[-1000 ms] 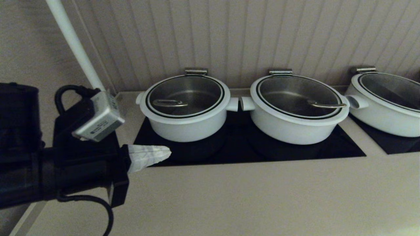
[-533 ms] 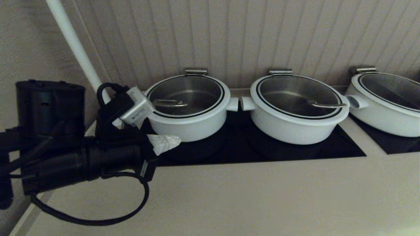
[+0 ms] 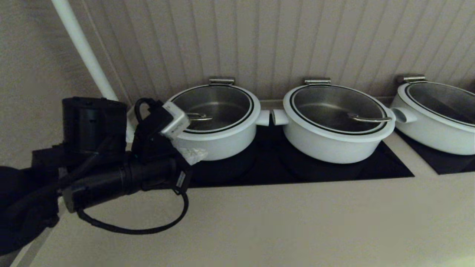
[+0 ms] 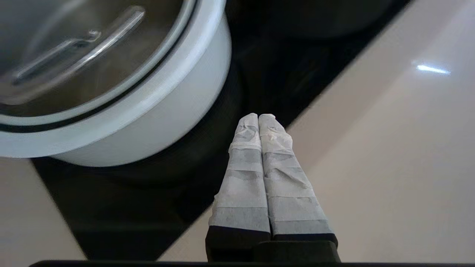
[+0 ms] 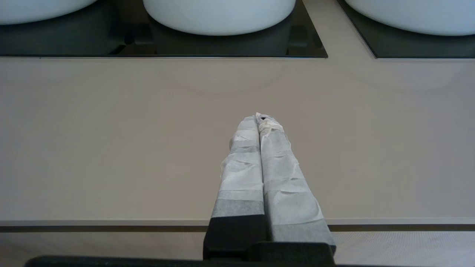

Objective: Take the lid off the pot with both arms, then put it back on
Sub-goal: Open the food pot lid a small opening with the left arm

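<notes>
The pot point(image 3: 219, 142), white and deep, stands at the left of the black cooktop point(image 3: 334, 171). The glass lid point(image 3: 219, 104) rests on it, its steel loop handle point(image 3: 198, 118) partly hidden by my left wrist. My left gripper point(image 3: 196, 154) is shut and empty, its tips close to the pot's front-left wall, below the rim. In the left wrist view the gripper point(image 4: 258, 116) is beside the pot point(image 4: 148, 115), with the lid point(image 4: 92, 55) above it. My right gripper point(image 5: 259, 116) is shut and empty, low over the counter's front edge, out of the head view.
Two wider white pots with lids stand to the right, one in the middle point(image 3: 334, 126) and one at the far right point(image 3: 438, 118). A white pole point(image 3: 83, 48) slants up at the back left. A ribbed wall runs close behind the pots. Beige counter point(image 3: 297, 222) lies in front.
My left arm has moved forward and to the right, bringing its shut gripper from the cooktop's front-left corner up to the pot's front-left side. The pots and lids have not moved.
</notes>
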